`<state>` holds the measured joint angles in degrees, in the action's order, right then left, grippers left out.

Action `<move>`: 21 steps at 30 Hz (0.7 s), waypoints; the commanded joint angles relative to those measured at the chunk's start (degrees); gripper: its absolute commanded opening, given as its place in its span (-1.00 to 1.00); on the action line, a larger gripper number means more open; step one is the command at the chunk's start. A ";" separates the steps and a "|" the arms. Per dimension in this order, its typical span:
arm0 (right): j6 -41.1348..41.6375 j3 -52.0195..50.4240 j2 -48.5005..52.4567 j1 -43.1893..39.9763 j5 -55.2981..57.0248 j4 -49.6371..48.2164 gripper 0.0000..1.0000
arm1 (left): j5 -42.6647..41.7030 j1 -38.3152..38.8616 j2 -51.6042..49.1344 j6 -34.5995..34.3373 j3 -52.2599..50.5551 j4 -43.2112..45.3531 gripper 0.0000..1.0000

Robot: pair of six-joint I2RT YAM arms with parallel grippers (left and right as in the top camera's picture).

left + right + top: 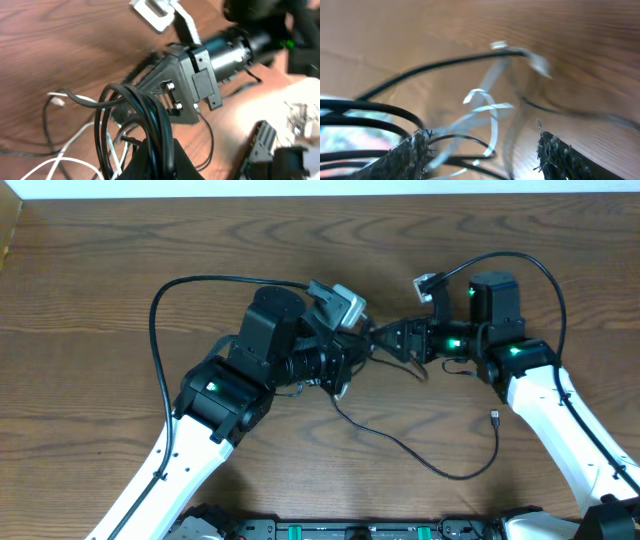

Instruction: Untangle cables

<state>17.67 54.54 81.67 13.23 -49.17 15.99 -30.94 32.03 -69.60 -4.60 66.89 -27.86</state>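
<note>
The black cable (440,472) trails from under the two grippers across the table to a small plug (495,418) at the right. My left gripper (350,352) (160,152) is shut on several loops of this black cable (150,110), bunched above its fingers. The white cable (65,160) hangs in loose curves in the air beside them, its plug (57,101) to the left. My right gripper (382,340) (485,152) faces the left one at close range and stands open. Blurred strands of white cable (492,117) and black cable (470,137) lie between its fingers (412,157).
The left arm's thick black cable (155,310) arcs over the table's left half, and the right arm's own cable (545,280) loops at the back right. A black rail (370,530) runs along the front edge. The table's far edge (320,194) is at the top.
</note>
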 commanded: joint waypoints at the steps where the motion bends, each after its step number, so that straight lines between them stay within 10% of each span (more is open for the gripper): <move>1: -5.20 -0.13 -1.90 -1.25 -10.51 -0.09 0.40 | -5.11 0.02 0.39 4.90 1.64 0.50 -0.85; 21: -5.73 -0.13 -3.80 -2.64 -11.74 0.31 0.43 | 6.84 0.02 0.39 11.47 1.64 4.35 -0.85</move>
<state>12.93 54.54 78.87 10.72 -60.45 16.03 -27.05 32.03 -69.60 5.56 66.89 -24.05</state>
